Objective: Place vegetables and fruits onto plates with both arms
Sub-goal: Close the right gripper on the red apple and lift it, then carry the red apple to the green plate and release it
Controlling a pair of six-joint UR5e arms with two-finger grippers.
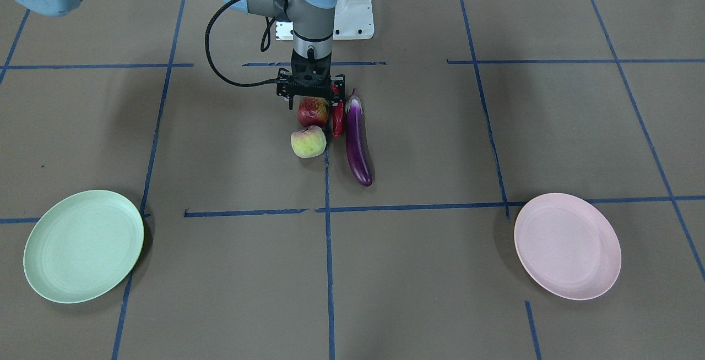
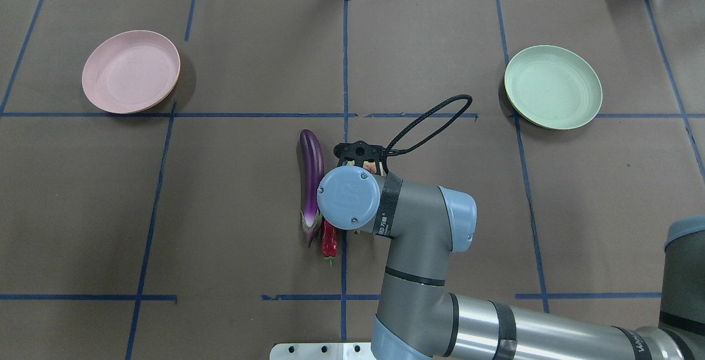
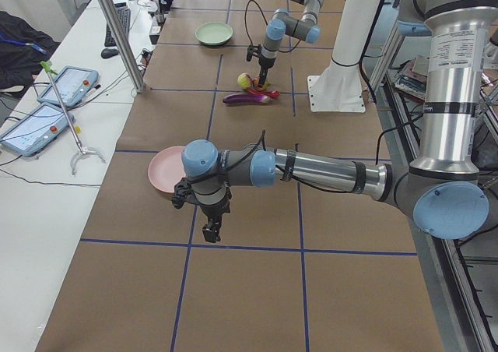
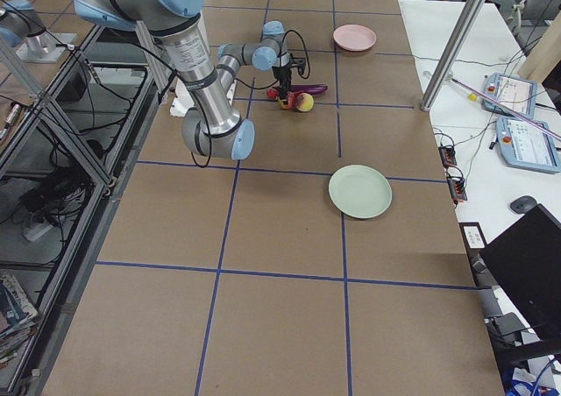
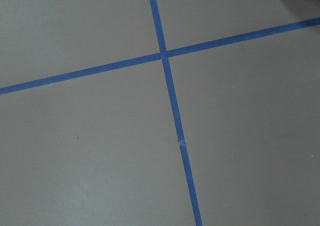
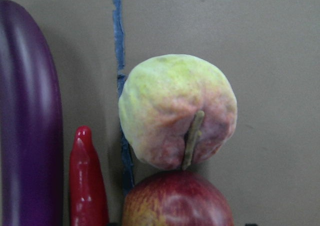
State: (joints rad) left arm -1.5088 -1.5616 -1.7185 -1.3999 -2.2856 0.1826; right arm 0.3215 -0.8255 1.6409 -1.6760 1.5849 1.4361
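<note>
Two fruits, two vegetables, two plates; right end effector spread over red fruit, left end effector empty, its open or closed state unclear.

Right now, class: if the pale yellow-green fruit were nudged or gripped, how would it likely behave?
The pale yellow-green fruit is round, so a nudge would probably roll it. It seems to touch the dark red fruit, which may block it that way. Its dull, slightly dimpled skin looks grippable rather than slippery.

On the right arm, white lettering is running along the black band at three o'clock of the blue cap, illegible; a second band is showing "Wan".
</note>
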